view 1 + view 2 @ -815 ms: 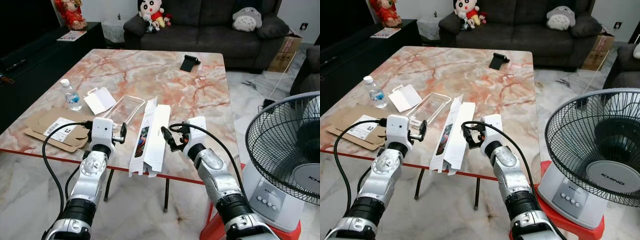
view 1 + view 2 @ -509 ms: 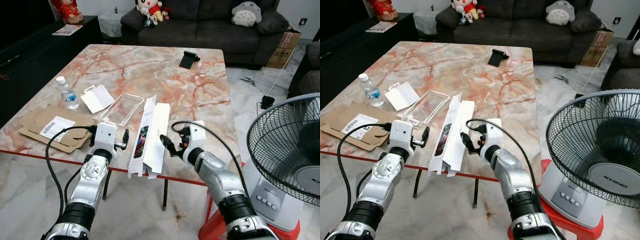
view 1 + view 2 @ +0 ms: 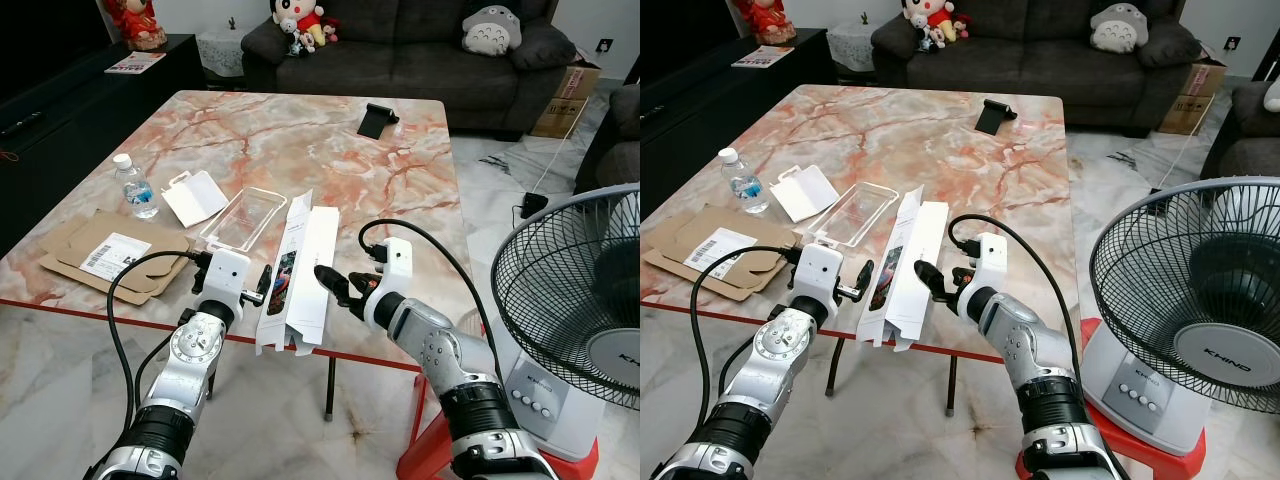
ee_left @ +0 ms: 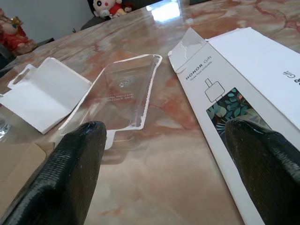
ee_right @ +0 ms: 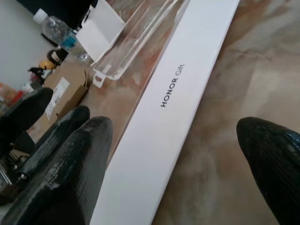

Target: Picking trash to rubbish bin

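In the lower middle of the head view we see the long white carton (image 3: 305,280) lying flat on the marble table (image 3: 300,150), its near end reaching past the red front edge of the tabletop and hanging a little over the floor. Our left gripper (image 3: 263,285) sits just left of that overhanging end, fingers spread, holding nothing; from its wrist camera the two black fingers (image 4: 75,168) stand wide apart with the printed face of the carton (image 4: 225,108) between them and to one side. Our right gripper (image 3: 335,287) is just right of the carton at the same front edge, also spread and empty; its wrist camera looks along the carton's white side (image 5: 173,103), with one finger (image 5: 70,164) on either side of the box. Left of the carton lies a clear plastic tray (image 3: 245,217), close beside it but apart, and further left a folded white card (image 3: 197,198), then a small water bottle (image 3: 133,188) standing upright. Flattened brown cardboard (image 3: 110,258) lies at the left front corner, against the table's edge. The upper half of the tabletop is open marble, with a dark phone stand (image 3: 378,119) near the far edge. To the lower right, off the table, a floor fan (image 3: 575,310) stands close by our right arm, narrowing the room on that side.
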